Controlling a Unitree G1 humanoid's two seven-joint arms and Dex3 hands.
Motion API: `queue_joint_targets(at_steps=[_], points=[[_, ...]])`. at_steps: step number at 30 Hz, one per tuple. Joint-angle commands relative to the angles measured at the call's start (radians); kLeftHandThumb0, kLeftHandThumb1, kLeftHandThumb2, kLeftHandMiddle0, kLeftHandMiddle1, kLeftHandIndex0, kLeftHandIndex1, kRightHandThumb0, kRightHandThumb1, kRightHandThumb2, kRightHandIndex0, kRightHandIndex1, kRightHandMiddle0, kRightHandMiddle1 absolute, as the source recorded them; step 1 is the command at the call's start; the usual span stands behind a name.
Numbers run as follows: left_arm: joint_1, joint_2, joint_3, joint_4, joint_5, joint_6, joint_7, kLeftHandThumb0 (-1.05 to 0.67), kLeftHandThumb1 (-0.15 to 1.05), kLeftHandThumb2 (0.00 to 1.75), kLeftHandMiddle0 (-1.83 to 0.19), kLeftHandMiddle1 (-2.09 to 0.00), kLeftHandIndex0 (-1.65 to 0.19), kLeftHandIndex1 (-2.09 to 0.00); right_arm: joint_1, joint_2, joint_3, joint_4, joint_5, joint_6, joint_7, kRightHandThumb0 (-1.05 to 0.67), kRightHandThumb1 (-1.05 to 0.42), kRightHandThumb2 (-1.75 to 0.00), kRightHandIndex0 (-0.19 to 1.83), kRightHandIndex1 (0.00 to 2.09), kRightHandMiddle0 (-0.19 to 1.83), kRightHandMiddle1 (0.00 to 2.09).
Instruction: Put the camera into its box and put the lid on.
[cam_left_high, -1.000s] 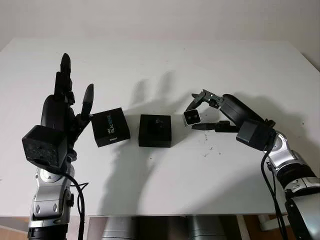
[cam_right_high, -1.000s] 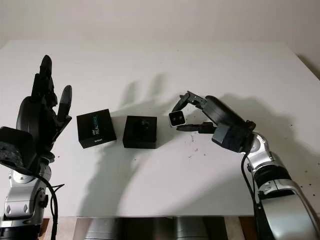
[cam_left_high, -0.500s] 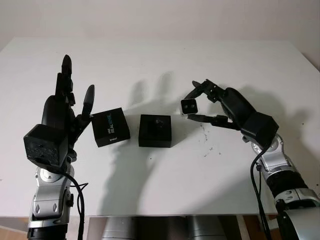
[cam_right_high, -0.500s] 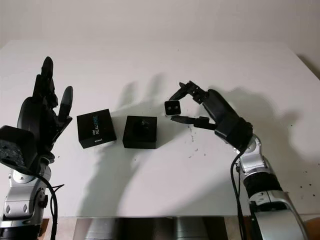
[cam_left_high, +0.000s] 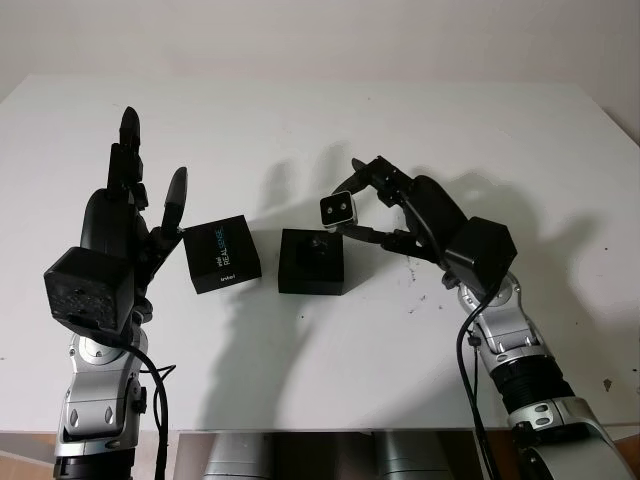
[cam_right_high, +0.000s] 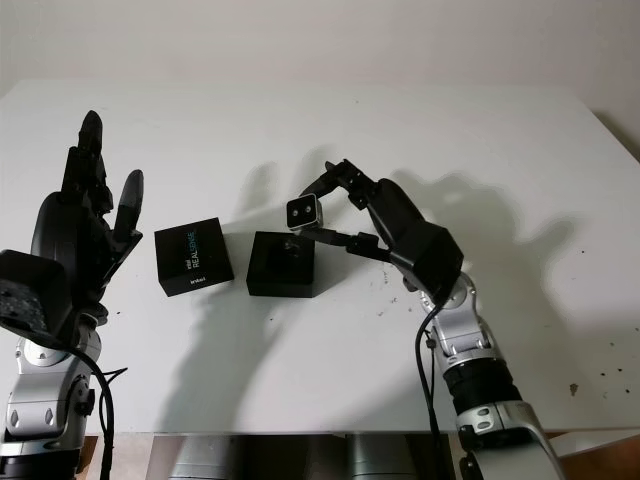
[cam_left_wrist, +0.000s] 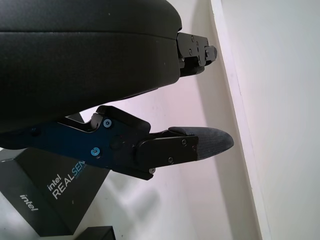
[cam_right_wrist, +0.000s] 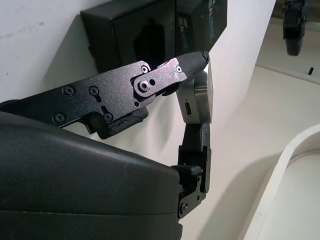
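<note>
Camera (cam_left_high: 337, 209): silver-grey metal casing, dark front face with two pale lens spots; pinched between black fingers (cam_left_high: 362, 234) of the right hand (cam_left_high: 375, 205). Box (cam_left_high: 311, 261): matte black throughout, black insert inside, just beneath those fingers. Lid (cam_left_high: 222, 254): black, with white and teal lettering on top, small white logo on its side; just beside the black fingers (cam_left_high: 176, 199) of the left hand (cam_left_high: 125, 225). Counter (cam_left_high: 300, 120): plain white, few dark specks. Both forearms: silver-grey metal, black cables.

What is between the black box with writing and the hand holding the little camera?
In the left eye view, the open black box sits between the lettered black lid and the right hand holding the small silver camera.
</note>
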Motion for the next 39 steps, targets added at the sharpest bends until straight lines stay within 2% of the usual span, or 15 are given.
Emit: queue_joint_targets(at_steps=[1, 9, 30, 39], points=[[0.008, -0.005, 0.006, -0.022, -0.011, -0.004, -0.003, -0.56, 1.05, 0.50, 0.02, -0.05, 0.06, -0.05, 0.012, 0.015, 0.006, -0.038, -0.004, 0.015, -0.006, -0.53, -1.01, -0.05, 0.15, 0.05, 0.27, 1.53], [0.022, -0.003, 0.003, -0.022, -0.006, -0.018, 0.002, -0.56, 1.05, 0.50, 0.02, -0.05, 0.06, -0.05, 0.061, 0.060, 0.019, -0.072, -0.007, 0.044, -0.020, -0.51, -1.00, -0.05, 0.16, 0.05, 0.26, 1.54], [0.009, 0.003, 0.005, -0.005, -0.012, -0.021, -0.004, -0.57, 1.05, 0.49, 0.03, -0.05, 0.07, -0.05, 0.037, 0.115, 0.010, 0.118, -0.063, -0.036, -0.161, -0.49, -1.02, -0.06, 0.18, 0.06, 0.23, 1.54], [0.008, 0.009, 0.007, -0.010, -0.011, -0.016, -0.005, -0.57, 1.05, 0.50, 0.03, -0.05, 0.07, -0.05, 0.017, 0.119, 0.010, 0.152, -0.071, -0.029, -0.194, -0.48, -1.02, -0.05, 0.18, 0.05, 0.23, 1.53]])
